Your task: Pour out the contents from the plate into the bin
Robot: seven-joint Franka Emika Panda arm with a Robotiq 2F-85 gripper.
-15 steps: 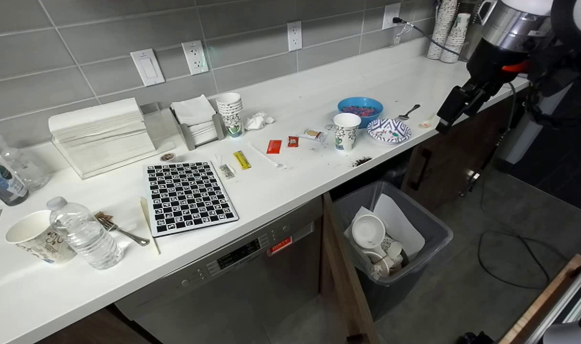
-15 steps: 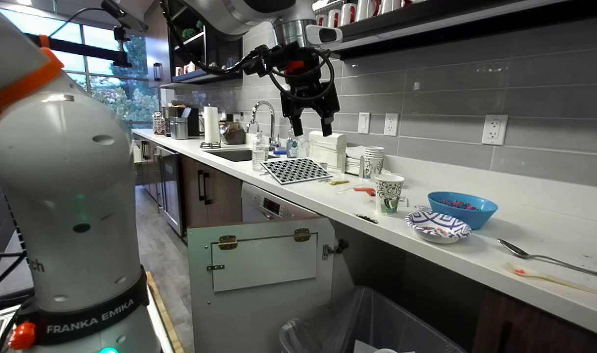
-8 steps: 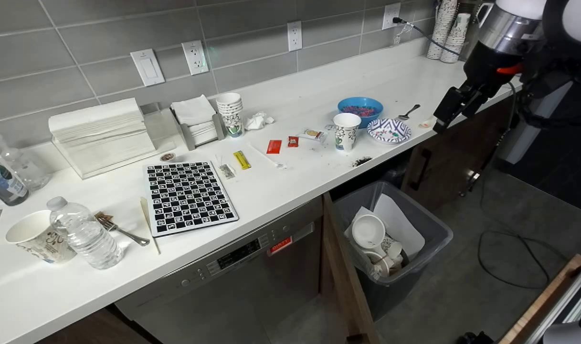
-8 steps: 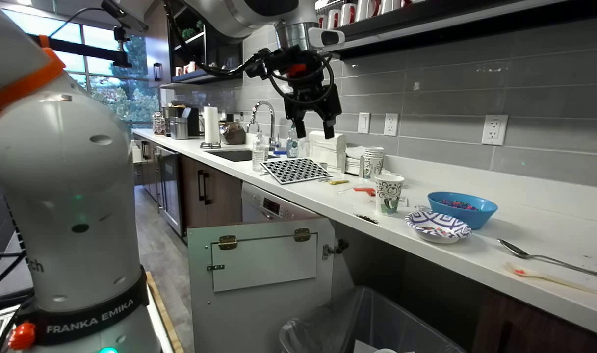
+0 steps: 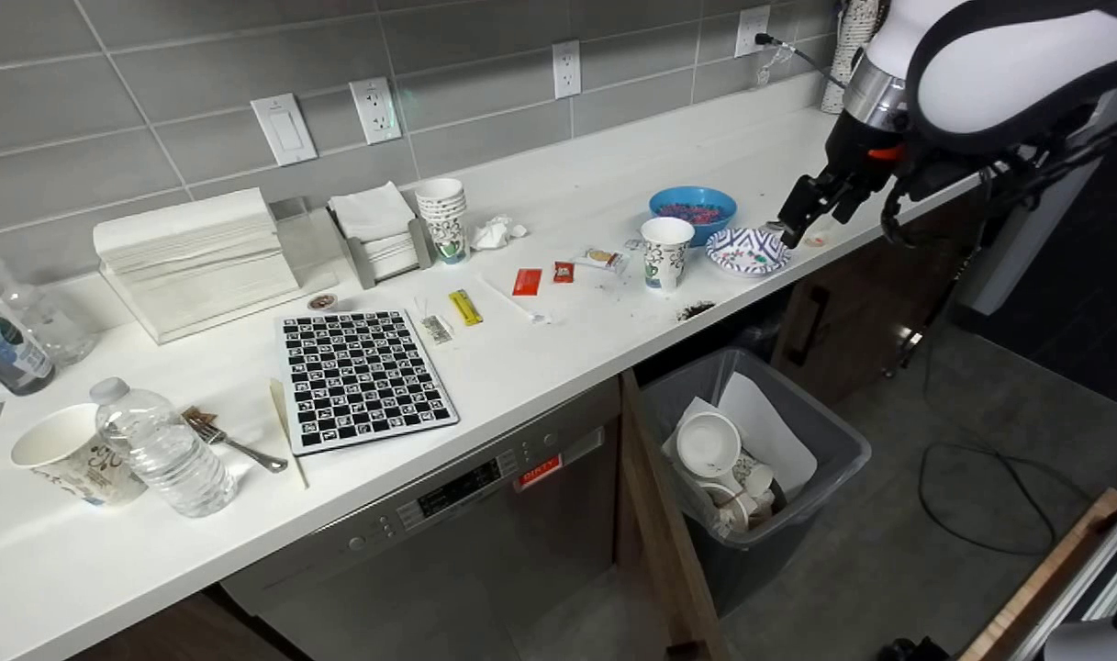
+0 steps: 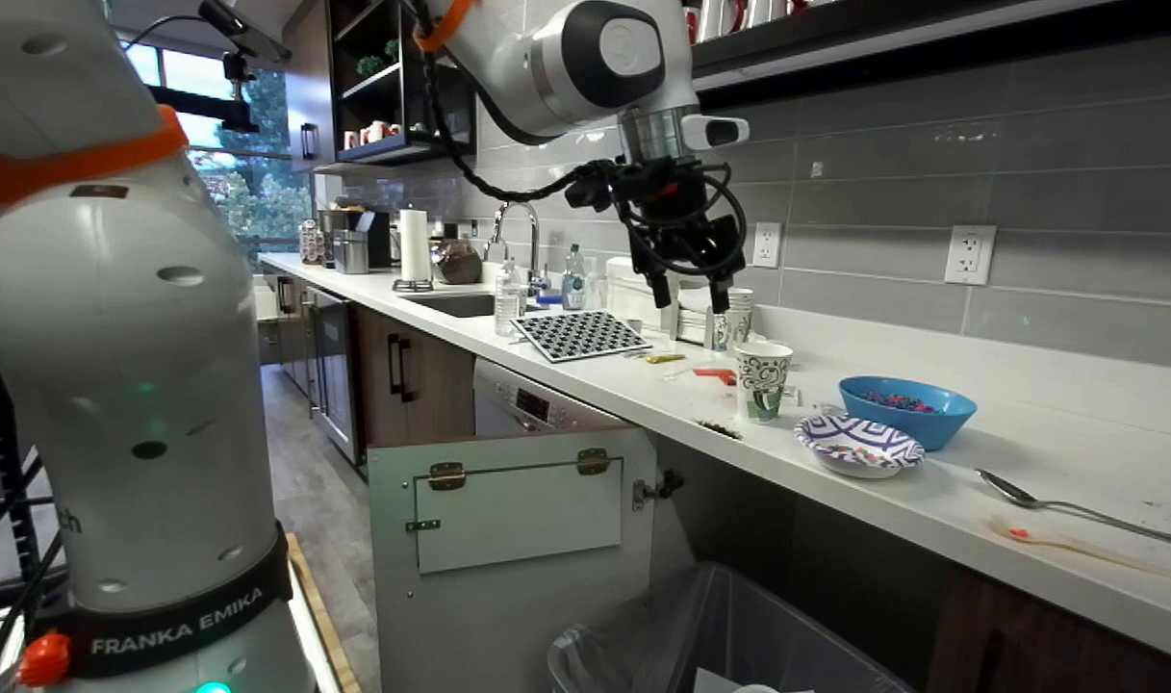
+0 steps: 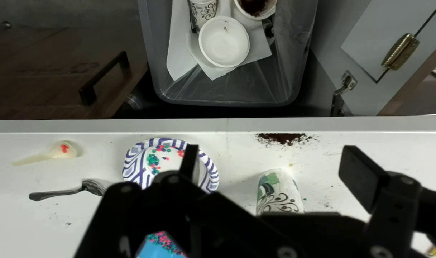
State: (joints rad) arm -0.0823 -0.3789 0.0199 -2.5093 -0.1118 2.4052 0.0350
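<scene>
Gripper [image 6: 689, 296] is hanging spread, pinching nothing. Plate [image 6: 859, 470] is sitting near the bin-side edge of the tabletop [image 6: 1076, 433], holding small coloured bits [image 7: 153, 160]; bin [image 7: 221, 91] is standing below that edge. Risk: in wrist view one finger [image 7: 190, 157] is overlapping the plate, paper cup [image 7: 278, 193] is showing in the gap, so going straight down would be risking a toppled cup; tilting early would be scattering bits short of the bin. Counting: one plate, one bin; around the plate, one cup, one blue bowl [image 6: 936, 423], one metal spoon [image 6: 1008, 488], one pale spoon [image 6: 1076, 545].

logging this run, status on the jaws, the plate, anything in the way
Jaws open, empty, above counter level. Plate on counter, pink and green bits in it. Paper cup and blue bowl close beside plate, possible snags.
</scene>
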